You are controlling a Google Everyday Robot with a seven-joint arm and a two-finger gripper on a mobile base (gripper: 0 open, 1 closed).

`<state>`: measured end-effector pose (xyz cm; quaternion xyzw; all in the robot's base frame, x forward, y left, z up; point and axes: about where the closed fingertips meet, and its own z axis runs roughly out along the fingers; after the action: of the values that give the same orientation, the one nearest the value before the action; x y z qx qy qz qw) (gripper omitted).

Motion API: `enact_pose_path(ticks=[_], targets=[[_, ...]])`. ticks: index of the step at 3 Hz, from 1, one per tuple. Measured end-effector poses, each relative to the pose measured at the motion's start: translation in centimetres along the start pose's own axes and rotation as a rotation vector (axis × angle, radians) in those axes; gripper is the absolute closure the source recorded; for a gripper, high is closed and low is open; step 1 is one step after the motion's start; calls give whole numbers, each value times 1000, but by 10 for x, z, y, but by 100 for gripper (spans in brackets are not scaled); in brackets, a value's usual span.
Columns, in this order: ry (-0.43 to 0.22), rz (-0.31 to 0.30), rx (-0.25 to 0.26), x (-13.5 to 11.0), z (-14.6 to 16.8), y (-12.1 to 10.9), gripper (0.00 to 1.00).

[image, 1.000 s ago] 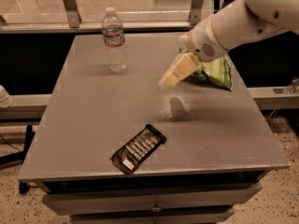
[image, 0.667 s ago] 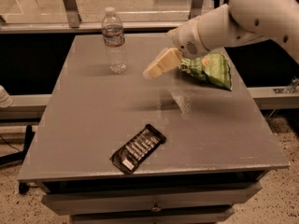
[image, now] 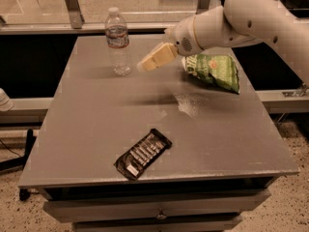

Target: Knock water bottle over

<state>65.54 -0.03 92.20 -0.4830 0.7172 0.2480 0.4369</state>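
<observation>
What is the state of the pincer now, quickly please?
Pincer: open or closed cannot be told. It hangs above the table, close beside the water bottle, with a small gap between them.

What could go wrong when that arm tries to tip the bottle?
The water bottle stands upright near the far edge of the table, with the end effector just to its right; a hard push might send it rolling off. The arm also hangs above the green chip bag and could drag it.
</observation>
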Motion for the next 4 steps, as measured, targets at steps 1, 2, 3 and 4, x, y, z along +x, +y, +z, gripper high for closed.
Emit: enact_pose_path(ticks=[1, 2, 3, 4], targets=[[-76, -20, 32, -10, 7, -6, 0], [-207, -54, 64, -29, 23, -22, 0], [-301, -74, 36, -48, 43, -26, 0], [-365, -81, -34, -62, 69, -17, 0]])
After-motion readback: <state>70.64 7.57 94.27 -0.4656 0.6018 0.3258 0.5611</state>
